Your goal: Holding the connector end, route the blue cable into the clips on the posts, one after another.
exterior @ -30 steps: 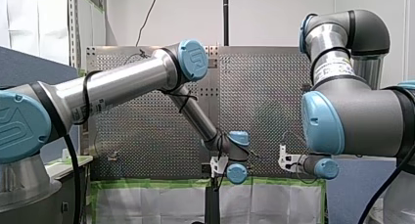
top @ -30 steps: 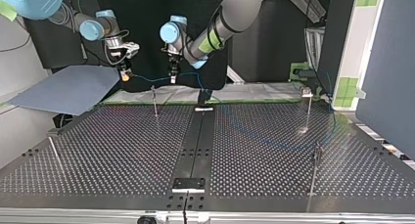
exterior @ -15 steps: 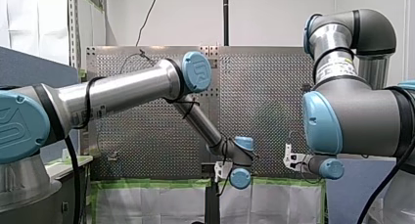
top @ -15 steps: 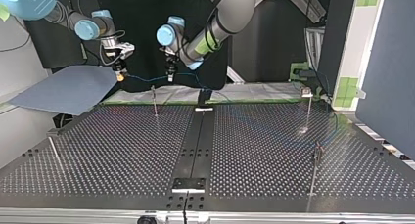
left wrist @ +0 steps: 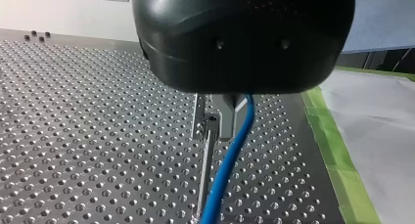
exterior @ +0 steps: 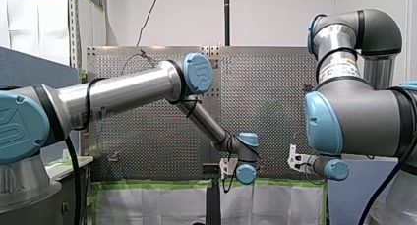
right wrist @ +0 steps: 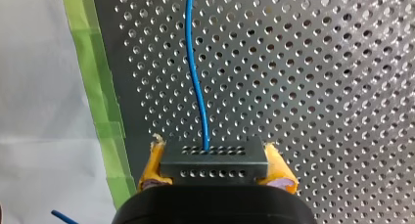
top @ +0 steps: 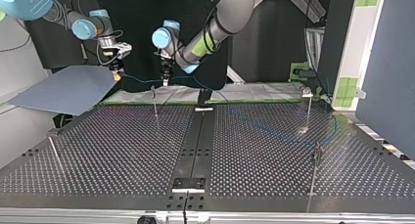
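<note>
In the right wrist view my right gripper (right wrist: 214,155) is shut with its yellow pads (right wrist: 154,165) on a black connector (right wrist: 214,161). The blue cable (right wrist: 195,77) leaves the connector and runs ahead over the perforated plate. In the left wrist view my left gripper (left wrist: 222,123) is shut on the blue cable (left wrist: 229,160), just above a thin post (left wrist: 206,155) with a clip at its top. In the top view my right gripper (top: 116,75) and my left gripper (top: 165,80) hang over the table's far edge, with the cable (top: 142,79) taut between them, above a post (top: 154,100).
More thin posts stand at the top view's right (top: 309,109), right front (top: 315,170) and left front (top: 53,150). A black rail (top: 195,145) runs down the table's middle. A grey-blue sheet (top: 68,89) lies beyond the far left corner, and green tape (left wrist: 337,155) edges the table.
Both grippers have shifted toward the top view's left with the cable stretched between them. In the front view both wrists have moved slightly right.
</note>
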